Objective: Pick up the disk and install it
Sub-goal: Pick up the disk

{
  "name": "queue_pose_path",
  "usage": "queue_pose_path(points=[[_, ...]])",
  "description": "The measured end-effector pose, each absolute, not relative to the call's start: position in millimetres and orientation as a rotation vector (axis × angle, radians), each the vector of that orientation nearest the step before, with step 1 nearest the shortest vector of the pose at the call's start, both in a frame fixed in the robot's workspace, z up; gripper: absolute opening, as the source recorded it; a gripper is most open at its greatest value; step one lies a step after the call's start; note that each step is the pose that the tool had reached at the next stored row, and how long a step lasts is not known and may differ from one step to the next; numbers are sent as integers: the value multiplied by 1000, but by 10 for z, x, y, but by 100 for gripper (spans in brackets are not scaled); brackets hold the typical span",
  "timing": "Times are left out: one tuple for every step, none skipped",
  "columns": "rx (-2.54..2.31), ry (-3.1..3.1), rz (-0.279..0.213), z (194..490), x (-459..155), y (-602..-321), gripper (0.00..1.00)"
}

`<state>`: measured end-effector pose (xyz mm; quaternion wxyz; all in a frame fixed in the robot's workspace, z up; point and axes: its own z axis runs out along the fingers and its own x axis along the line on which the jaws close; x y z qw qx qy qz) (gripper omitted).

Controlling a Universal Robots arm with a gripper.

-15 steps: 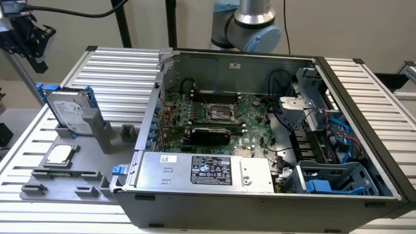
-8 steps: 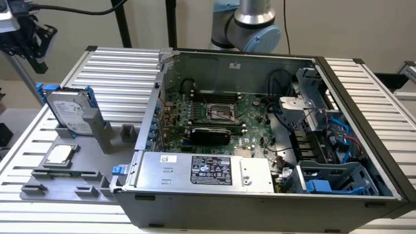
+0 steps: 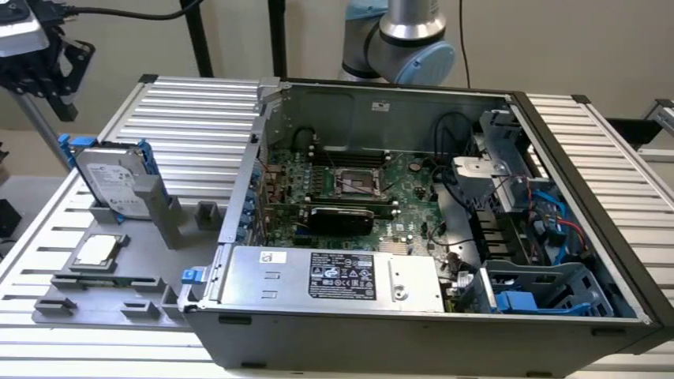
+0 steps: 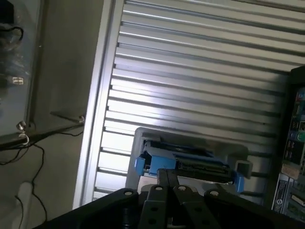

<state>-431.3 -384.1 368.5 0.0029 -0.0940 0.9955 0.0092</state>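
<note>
On the slatted metal table, at the exterior view's left, one grey plastic holder sits just beside one open computer case. One disk stands on edge in a slot of that holder, its white label facing the camera, with two blue rails along its sides. One small square silver chip lies flat on the same holder, nearer the camera than the disk and apart from it.

One gripper hangs high at the exterior view's upper left, above the table and well clear of the disk. Seen from the wrist, the gripper has its two fingers pressed together with nothing between them. The disk lies beyond their tips, its top edge and blue rails showing inside the grey holder.

Inside the case lie one green circuit board and one silver box with a black label. One blue cage sits in the corner at the exterior view's lower right. One arm base rises behind the case.
</note>
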Motion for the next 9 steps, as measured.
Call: queue_pose_path(points=[[-323, 3119, 29, 3681, -4313, -3841, 0], [-352, 3116, 29, 3676, -4313, -3841, 0], [-381, 3113, 29, 3672, -4313, -3841, 0], [-409, 3110, 29, 3669, -4313, -3841, 0], [-435, 3106, 29, 3666, -4313, -3841, 0], [-466, 3102, 29, 3665, -4313, -3841, 0], [-494, 3098, 29, 3662, -4313, -3841, 0], [-522, 3093, 30, 3660, -4313, -3841, 0], [-551, 3088, 30, 3658, -4313, -3841, 0]])
